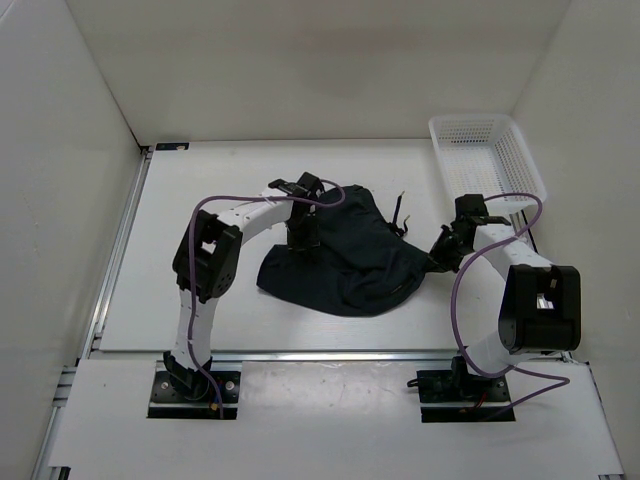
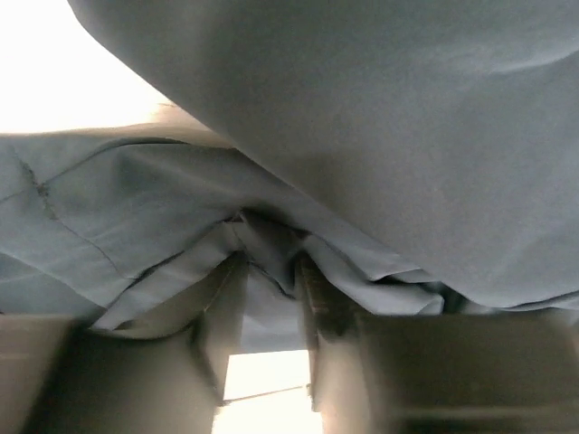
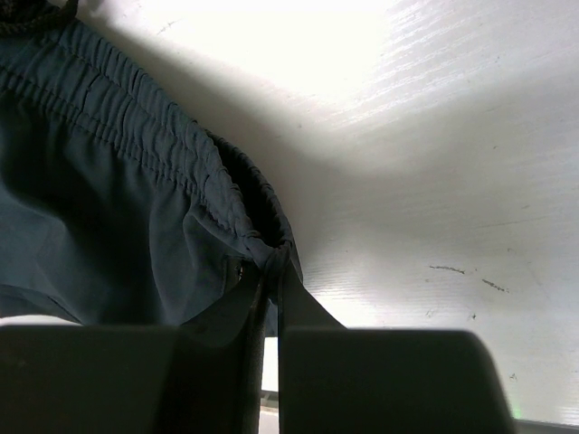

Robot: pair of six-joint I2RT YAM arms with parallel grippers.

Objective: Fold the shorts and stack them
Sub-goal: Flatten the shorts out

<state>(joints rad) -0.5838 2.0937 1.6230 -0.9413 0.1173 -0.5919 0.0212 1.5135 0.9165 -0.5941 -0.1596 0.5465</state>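
Observation:
The dark navy shorts lie bunched in the middle of the table, with the drawstring trailing off the right side. My left gripper is closing on a fold of the cloth at the shorts' left upper part; in the left wrist view the cloth drapes over and between the fingers. My right gripper is shut on the elastic waistband corner at the shorts' right edge, low over the table.
A white plastic mesh basket stands at the back right corner, close behind the right arm. White walls enclose the table on the left, back and right. The table's front edge runs just ahead of the arm bases.

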